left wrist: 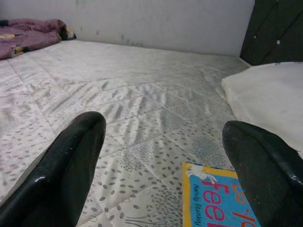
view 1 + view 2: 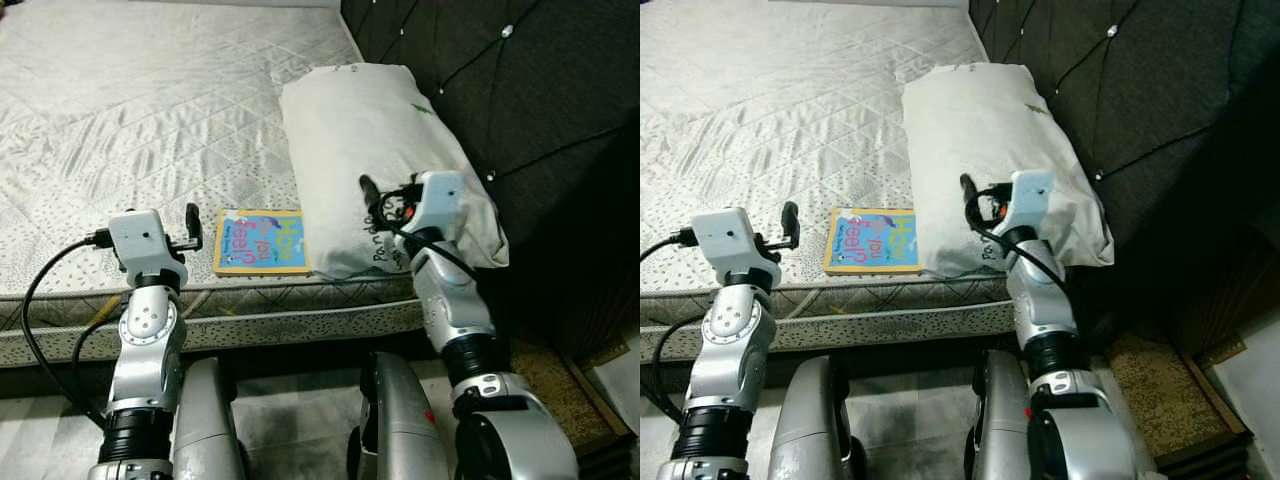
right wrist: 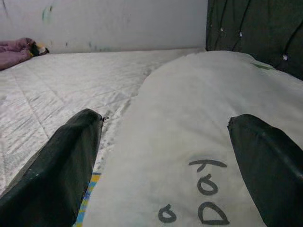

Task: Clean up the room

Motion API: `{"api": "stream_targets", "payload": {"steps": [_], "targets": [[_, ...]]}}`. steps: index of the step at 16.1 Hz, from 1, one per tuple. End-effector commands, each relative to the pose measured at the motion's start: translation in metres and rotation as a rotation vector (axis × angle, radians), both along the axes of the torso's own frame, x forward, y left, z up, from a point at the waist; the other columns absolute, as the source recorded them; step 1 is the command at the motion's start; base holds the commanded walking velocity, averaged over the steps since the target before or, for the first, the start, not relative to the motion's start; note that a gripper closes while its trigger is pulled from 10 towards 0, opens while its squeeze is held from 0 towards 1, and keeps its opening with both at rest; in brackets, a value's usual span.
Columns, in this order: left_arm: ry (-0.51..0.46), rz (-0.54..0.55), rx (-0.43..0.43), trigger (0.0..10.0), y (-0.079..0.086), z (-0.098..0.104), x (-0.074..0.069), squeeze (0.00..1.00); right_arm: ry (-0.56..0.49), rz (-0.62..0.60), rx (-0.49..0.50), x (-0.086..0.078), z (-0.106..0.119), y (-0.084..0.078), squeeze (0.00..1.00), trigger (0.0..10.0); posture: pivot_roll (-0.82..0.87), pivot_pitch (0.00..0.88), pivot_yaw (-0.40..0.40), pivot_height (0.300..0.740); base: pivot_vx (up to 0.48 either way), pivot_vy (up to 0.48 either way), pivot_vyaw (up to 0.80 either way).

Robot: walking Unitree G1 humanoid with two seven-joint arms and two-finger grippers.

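A thin square children's board book with a light-blue cover, yellow border and pink and multicoloured lettering (image 2: 261, 241) is lying flat near the front edge of the bare quilted grey-white mattress (image 2: 150, 110). Its right edge is sitting just beside, possibly touching, the lower corner of the off-white rectangular pillow with dark printed lettering (image 2: 370, 150). The pillow is lying lengthwise against the dark tufted upholstered headboard (image 2: 520, 120).

The left gripper (image 2: 192, 228) is hovering over the mattress edge, just left of the book. In the left wrist view its two black fingers (image 1: 66, 175) are standing wide apart with nothing between them; the book's corner is showing near the inner side of one finger, not touched.

The right gripper (image 2: 372, 195) is sitting over the lower part of the pillow. In the right wrist view its fingers (image 3: 57, 175) are likewise spread wide, straddling the pillow's printed end, gripping nothing; whether the tips are touching the fabric cannot be told.

A crumpled purple cloth (image 1: 28, 35) is lying at the far corner of the mattress, by the pale wall (image 1: 156, 21).
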State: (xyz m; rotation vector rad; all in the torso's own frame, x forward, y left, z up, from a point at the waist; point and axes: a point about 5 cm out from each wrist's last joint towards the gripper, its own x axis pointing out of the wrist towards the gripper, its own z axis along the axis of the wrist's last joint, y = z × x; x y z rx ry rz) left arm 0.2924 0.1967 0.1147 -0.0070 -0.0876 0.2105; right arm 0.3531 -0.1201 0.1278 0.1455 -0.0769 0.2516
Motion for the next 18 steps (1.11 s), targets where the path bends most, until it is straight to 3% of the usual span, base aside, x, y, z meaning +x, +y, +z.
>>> {"api": "stream_targets", "payload": {"steps": [1,6,11,13,15,16,18], "targets": [[-0.035,0.005,0.018,10.0,-0.001,0.005,0.002,0.0,-0.033,-0.01,0.02,0.003,0.009,-0.001,0.0,10.0,0.03,0.0,-0.024,0.596,0.0,0.0,0.0],[-0.04,-0.051,-0.011,10.0,-0.009,0.001,-0.003,0.0,-0.022,-0.012,0.036,-0.008,-0.002,0.002,0.0,10.0,0.02,0.0,0.007,0.664,0.0,0.0,0.0],[-0.018,-0.014,0.03,10.0,-0.002,-0.007,-0.005,0.0,-0.002,-0.01,0.023,-0.014,-0.011,0.0,0.0,10.0,0.01,0.0,0.0,0.713,0.0,0.0,0.0],[-0.023,-0.041,0.026,10.0,-0.007,-0.008,-0.006,0.0,0.014,-0.009,0.005,-0.017,-0.016,-0.002,0.0,10.0,0.02,0.0,0.001,0.74,0.0,0.0,0.0],[0.001,-0.05,0.071,10.0,-0.008,-0.012,-0.009,0.0,0.051,-0.031,-0.013,-0.02,-0.026,-0.003,0.0,10.0,0.01,0.0,0.008,0.74,0.0,0.0,0.0],[-0.008,-0.032,0.002,10.0,-0.007,-0.014,-0.012,0.0,0.054,-0.043,-0.018,-0.023,-0.028,-0.004,0.0,10.0,0.01,0.0,0.011,0.74,0.0,0.0,0.0],[0.031,-0.013,0.031,10.0,-0.011,-0.015,-0.008,0.0,0.054,-0.038,-0.038,-0.029,-0.032,-0.005,0.0,10.0,0.01,0.0,0.01,0.74,0.0,0.0,0.0]]}}
